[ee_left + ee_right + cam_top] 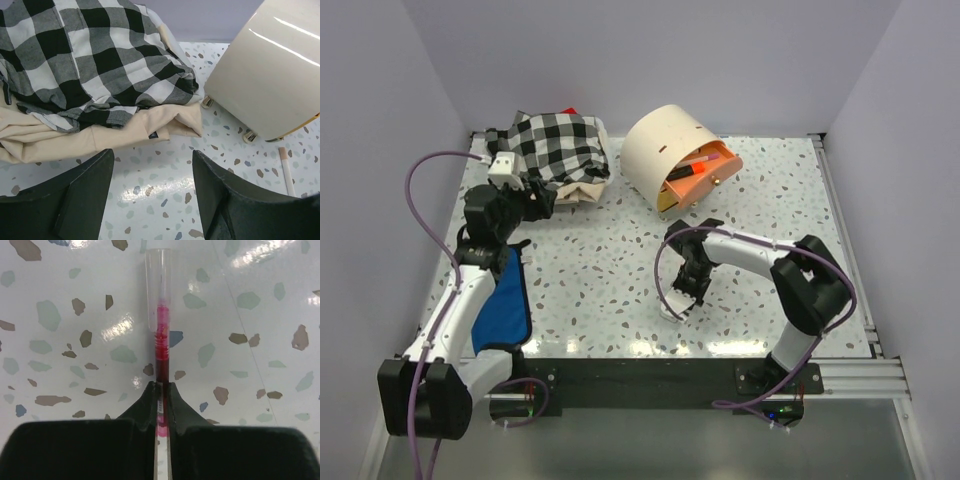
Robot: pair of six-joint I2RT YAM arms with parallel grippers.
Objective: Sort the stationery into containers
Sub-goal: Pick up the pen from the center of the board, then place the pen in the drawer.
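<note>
The right gripper (161, 387) is clamped on the thin pink clear-capped pen (161, 335) — presumably to carry it to the cream drum-shaped cabinet (660, 150); the left gripper (151, 170) has its fingers apart — idle.

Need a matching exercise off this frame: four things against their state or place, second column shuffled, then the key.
Column 1
1. right gripper
2. left gripper
3. orange drawer
4. checked cloth

Column 2
A. lies on top of beige fabric
B. shut on the pink pen
C. open, holding nothing
D. pulled out of the cream cabinet, items inside

Pairs: 1-B, 2-C, 3-D, 4-A
</note>
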